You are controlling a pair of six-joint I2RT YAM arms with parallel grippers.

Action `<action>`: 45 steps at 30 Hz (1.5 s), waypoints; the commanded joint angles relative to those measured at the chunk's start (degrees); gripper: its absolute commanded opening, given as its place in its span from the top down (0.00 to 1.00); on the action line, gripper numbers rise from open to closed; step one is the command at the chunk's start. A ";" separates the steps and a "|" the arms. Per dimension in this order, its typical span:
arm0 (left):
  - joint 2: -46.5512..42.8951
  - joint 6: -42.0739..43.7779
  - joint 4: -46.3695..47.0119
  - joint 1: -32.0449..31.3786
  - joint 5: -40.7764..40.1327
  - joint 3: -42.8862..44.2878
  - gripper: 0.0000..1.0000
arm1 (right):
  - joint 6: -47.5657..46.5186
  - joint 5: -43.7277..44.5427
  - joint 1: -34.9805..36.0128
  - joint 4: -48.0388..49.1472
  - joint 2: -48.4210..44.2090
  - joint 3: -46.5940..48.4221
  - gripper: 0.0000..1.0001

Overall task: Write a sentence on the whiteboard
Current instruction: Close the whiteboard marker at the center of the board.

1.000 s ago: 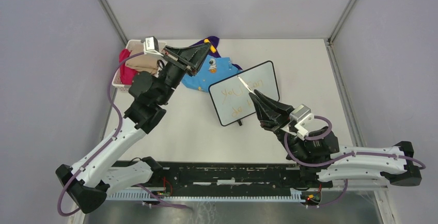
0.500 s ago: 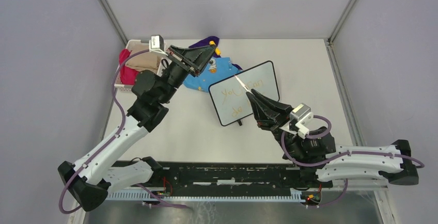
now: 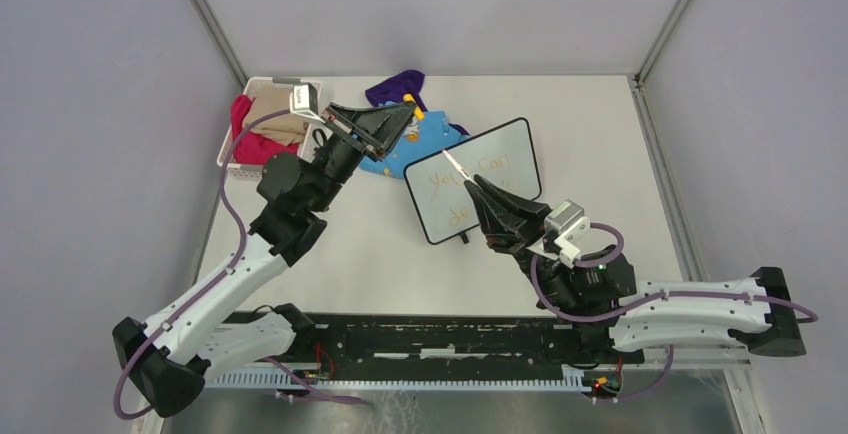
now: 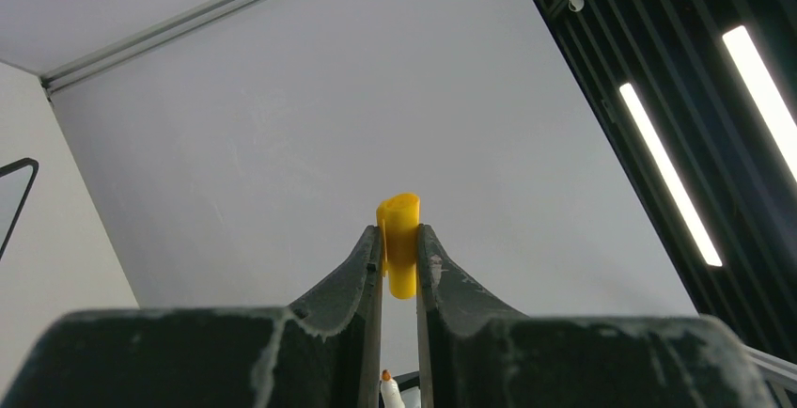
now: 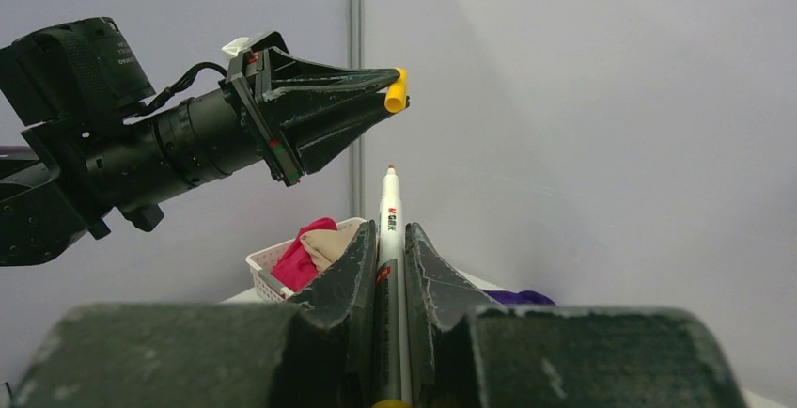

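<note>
The whiteboard [image 3: 512, 182] sits on the table [image 3: 350, 234], a bit right of the middle and turned at a slant; the sentence [image 3: 488, 164] is on it in thin orange letters, in two lines; the right claw [image 3: 473, 186] hangs over the board and squeezes a white pen [image 3: 456, 166] tight; the pen's orange tip [image 5: 391, 169] is bare and points up into the air, off the board; the left claw [image 3: 410, 112] is up high, clenched on a yellow cap [image 4: 399, 239]; the cap is near the pen tip but not on it; a blue cloth [image 3: 383, 165] and a purple cloth [image 3: 395, 87] lie behind the board; a white basket [image 3: 258, 81] with red and tan cloth sits at the back left
</note>
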 commanded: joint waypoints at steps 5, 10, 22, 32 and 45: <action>-2.96 -1.43 4.21 -0.02 -0.27 -1.71 0.98 | 0.89 -0.10 0.29 3.12 0.22 2.48 1.00; -2.76 -1.64 4.21 -0.04 0.15 -1.95 0.98 | 1.08 -0.31 0.28 3.48 0.93 2.82 1.00; -1.49 -2.66 5.88 -0.24 2.00 -2.61 0.98 | 0.33 0.23 0.24 4.24 2.26 3.62 1.00; -1.22 -2.91 5.91 -1.48 1.67 -3.35 0.98 | 0.08 0.67 0.28 5.57 3.03 3.79 1.00; -0.58 -3.00 6.22 -3.16 0.86 -3.69 0.98 | -0.30 1.42 0.24 6.20 2.82 3.44 1.00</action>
